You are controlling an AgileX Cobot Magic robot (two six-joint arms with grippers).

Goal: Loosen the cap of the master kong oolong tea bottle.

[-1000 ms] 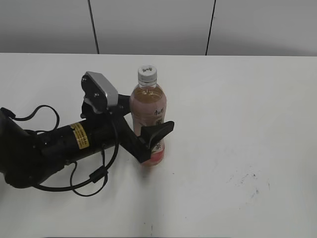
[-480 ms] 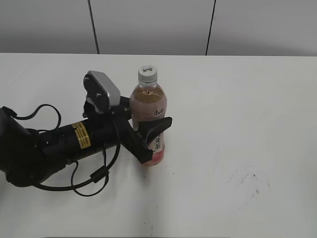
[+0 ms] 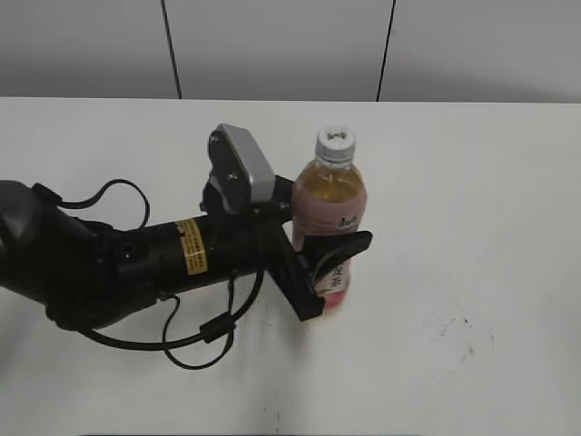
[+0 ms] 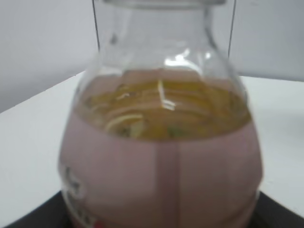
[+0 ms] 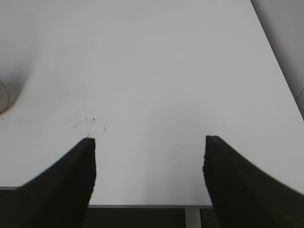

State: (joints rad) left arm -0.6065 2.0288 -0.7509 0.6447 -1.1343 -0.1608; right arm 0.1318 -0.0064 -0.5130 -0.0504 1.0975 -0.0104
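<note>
Between the left claw [image 3: 329,263] fingers stands the clamped master kong oolong tea bottle [image 3: 331,218].

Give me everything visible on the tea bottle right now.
The master kong oolong tea bottle is held upright just above the white table: clear plastic, amber tea, pink label around the body. Its white ribbed cap is on. The left gripper clamps its lower body from the left; nothing touches the cap.

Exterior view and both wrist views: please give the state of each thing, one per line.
master kong oolong tea bottle: upright just above the table, gripped at the label.
cap: on the bottle, untouched.
left hand: shut on the bottle.
right hand: open, holding nothing.
</note>
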